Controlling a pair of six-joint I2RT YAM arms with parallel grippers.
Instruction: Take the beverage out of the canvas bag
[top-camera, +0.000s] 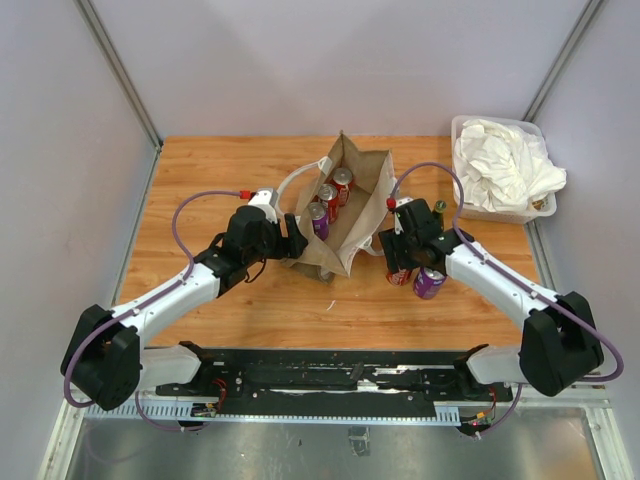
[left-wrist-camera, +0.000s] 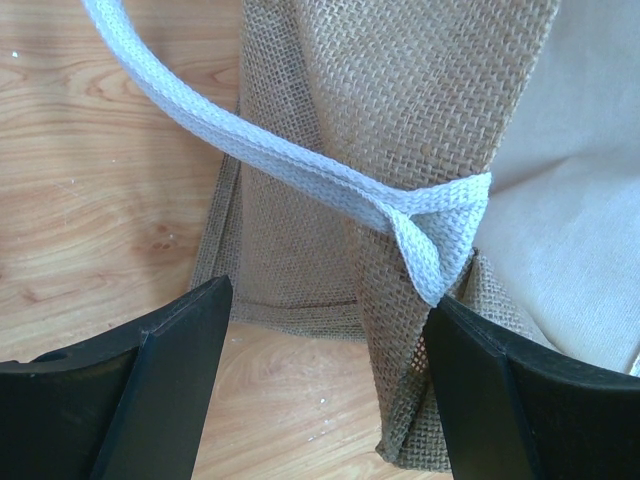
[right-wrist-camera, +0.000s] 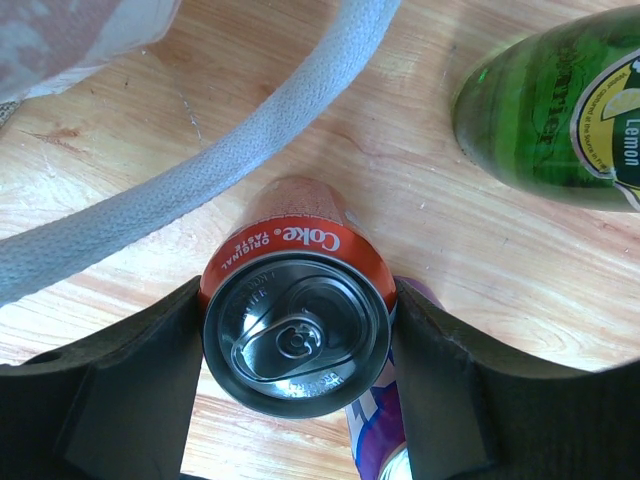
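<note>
The tan canvas bag (top-camera: 345, 215) stands upright mid-table with white strap handles (top-camera: 290, 182). Inside it I see a purple can (top-camera: 318, 218) and two red cans (top-camera: 335, 188). My right gripper (top-camera: 400, 262) is just right of the bag, shut on a red Coke can (right-wrist-camera: 295, 345) held upright, a finger on each side. My left gripper (left-wrist-camera: 330, 385) is open at the bag's left bottom corner (left-wrist-camera: 420, 400). The burlap fold and a white tab (left-wrist-camera: 430, 235) lie against the right finger (left-wrist-camera: 495, 400); the left finger stands apart.
A purple can (top-camera: 429, 283) stands on the table beside the Coke can, and shows in the right wrist view (right-wrist-camera: 375, 440). A green lemon bottle (top-camera: 439, 210) stands just behind it. A clear tub of white cloths (top-camera: 500, 170) sits at the back right.
</note>
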